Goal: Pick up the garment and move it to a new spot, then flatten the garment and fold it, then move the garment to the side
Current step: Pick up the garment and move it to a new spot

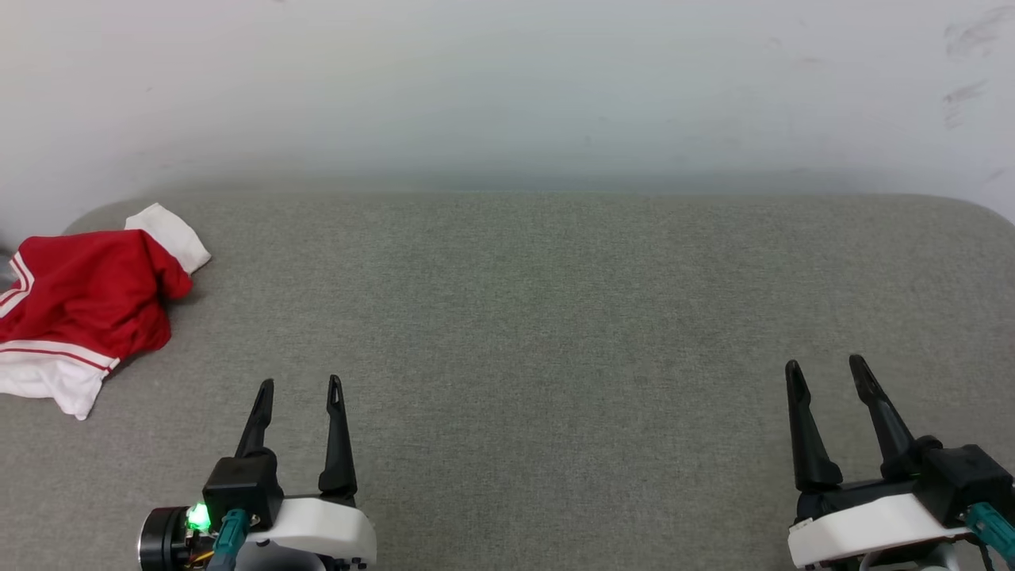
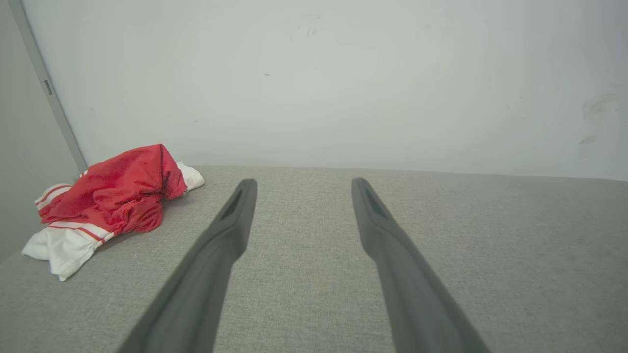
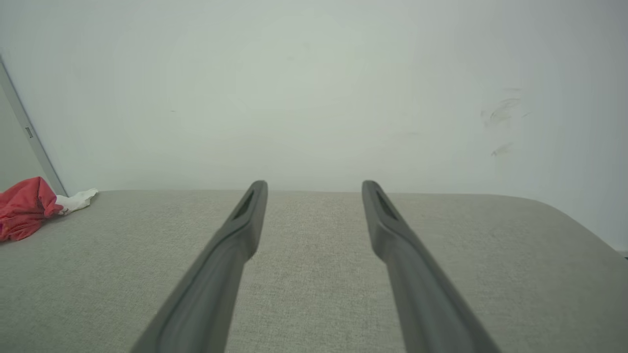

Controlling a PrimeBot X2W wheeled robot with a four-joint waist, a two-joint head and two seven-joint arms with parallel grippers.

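Note:
The garment (image 1: 87,305) is a red shirt with white sleeves and striped trim, lying crumpled in a heap at the far left of the grey fabric surface (image 1: 523,317). The left wrist view has the garment (image 2: 110,196) at its left, and the right wrist view catches the garment (image 3: 27,208) at its left edge. My left gripper (image 1: 301,387) stands open at the lower left, to the right of and nearer than the heap, nothing between its fingers. At the lower right my right gripper (image 1: 826,366) is open and empty, far from the shirt.
A pale wall (image 1: 507,87) rises straight behind the surface's far edge. The surface has rounded far corners at left and right (image 1: 975,210). A grey vertical strip (image 2: 46,88) runs down the wall beside the garment.

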